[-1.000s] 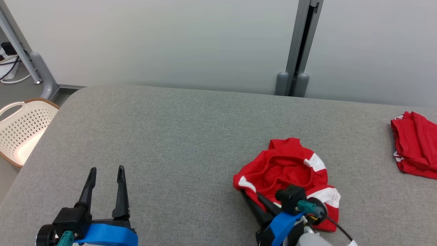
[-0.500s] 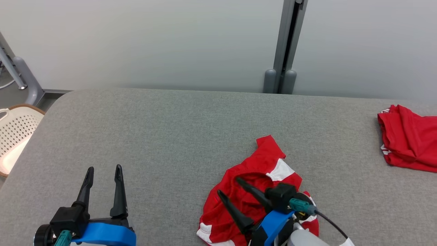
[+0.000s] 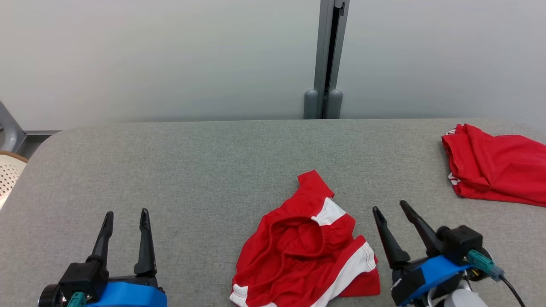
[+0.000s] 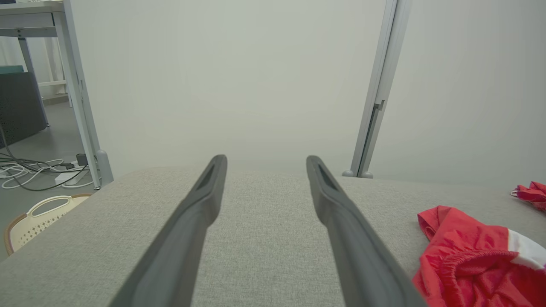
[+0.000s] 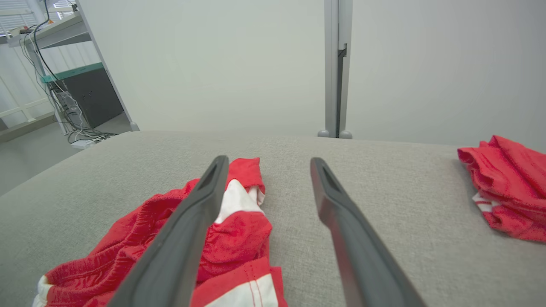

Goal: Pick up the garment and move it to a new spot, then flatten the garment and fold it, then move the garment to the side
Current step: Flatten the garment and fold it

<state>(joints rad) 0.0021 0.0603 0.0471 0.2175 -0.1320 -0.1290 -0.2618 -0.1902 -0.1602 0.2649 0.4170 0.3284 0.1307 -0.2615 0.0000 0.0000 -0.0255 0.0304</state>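
The garment (image 3: pixel 305 249) is a pair of red shorts with white side panels, lying crumpled on the grey padded table (image 3: pixel 213 170), waistband opening upward. It also appears in the left wrist view as the garment (image 4: pixel 469 260) at the lower right, and in the right wrist view as the garment (image 5: pixel 179 238) at the lower left. My right gripper (image 3: pixel 389 209) stands open just right of it, apart from the cloth, nothing between its fingers. My left gripper (image 3: pixel 126 215) is open over bare table at the lower left, well away from the shorts.
A second red garment (image 3: pixel 495 164) lies bunched at the table's far right edge. A cream perforated basket (image 3: pixel 6 181) sits on the floor past the left edge. A grey wall with a metal post (image 3: pixel 326 59) runs behind the table.
My right gripper, shut on the shorts a second ago, has opened and drawn off to the right, leaving them on the table. The head camera has turned right. My left gripper has stayed open.
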